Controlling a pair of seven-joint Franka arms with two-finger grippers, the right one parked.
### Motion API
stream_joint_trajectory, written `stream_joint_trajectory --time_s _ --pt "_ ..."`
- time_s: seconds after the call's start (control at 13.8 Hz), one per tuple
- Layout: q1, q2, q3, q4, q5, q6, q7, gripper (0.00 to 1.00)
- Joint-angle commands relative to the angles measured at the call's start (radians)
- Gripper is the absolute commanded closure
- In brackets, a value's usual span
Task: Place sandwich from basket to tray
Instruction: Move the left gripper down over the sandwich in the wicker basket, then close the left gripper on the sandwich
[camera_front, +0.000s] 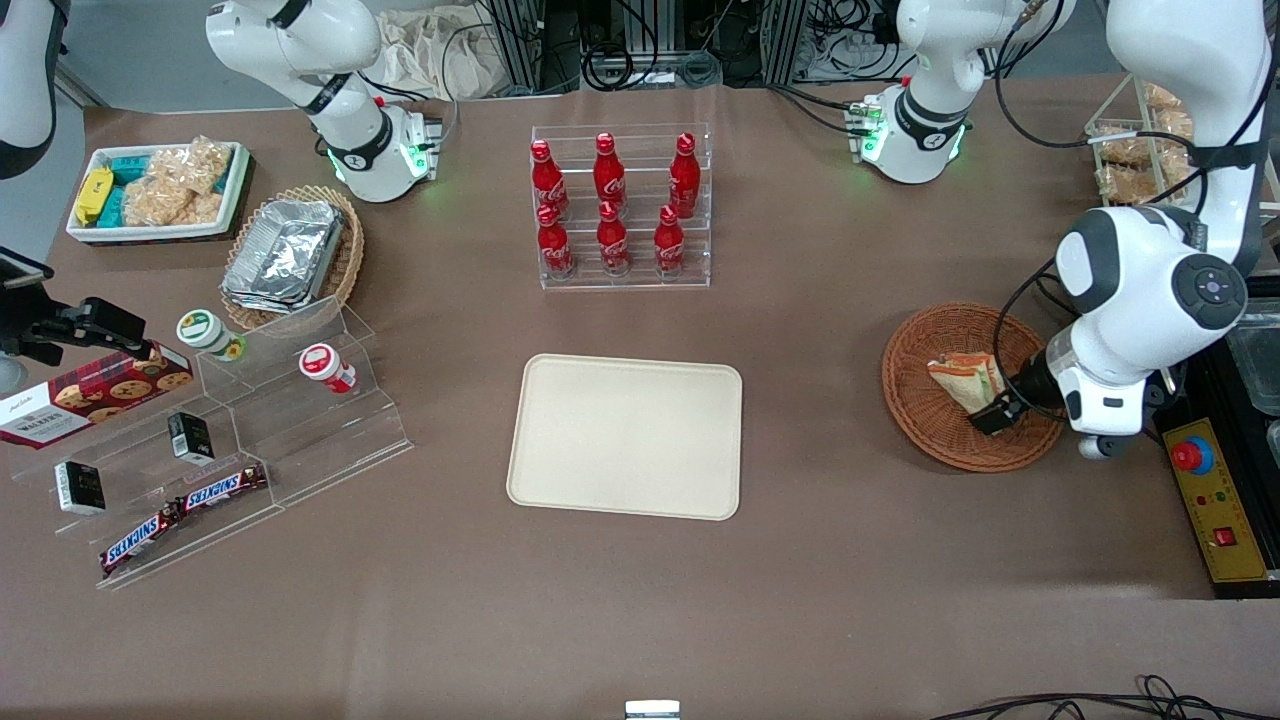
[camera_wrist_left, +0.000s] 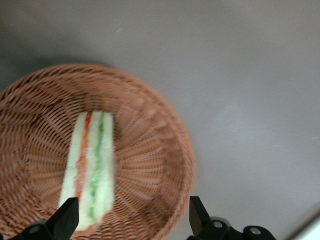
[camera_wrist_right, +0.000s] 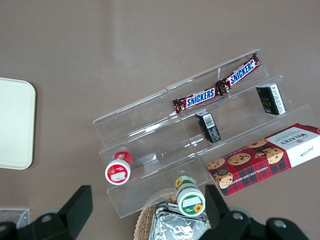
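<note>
Sandwich (camera_wrist_left: 90, 167) is lying in the basket (camera_wrist_left: 150, 150), and the end effector (camera_front: 1000, 410) is hovering spread wide; it should be straddling the wedge squarely before clamping.

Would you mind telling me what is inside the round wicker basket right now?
Only the sandwich lies in the basket. The open gripper hovers above it; its end nearest the gripper is partly covered.

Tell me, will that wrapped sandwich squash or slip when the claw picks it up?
Probably squashes a bit: the sandwich is soft pale bread. Its clear wrap may be slippery. It looks light, so the open gripper above the basket should lift it easily.
</note>
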Motion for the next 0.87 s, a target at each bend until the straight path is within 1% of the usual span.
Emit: stream_joint_trajectory --time_s 0.0,0.36,0.44,0.58,0.8 --pt "0.011 -0.068 0.004 -0.099 0.007 0.022 -0.018 0.01" --pt "0.011 -0.065 0.023 -0.148 0.013 0.026 -0.018 0.01" --pt "0.011 -0.056 0.024 -0.150 0.027 0.034 -0.018 0.01" --pt "0.011 -0.032 0.024 -0.159 0.030 0.070 -0.019 0.01" --pt "0.011 0.014 0.024 -0.156 0.033 0.075 -0.018 0.01"
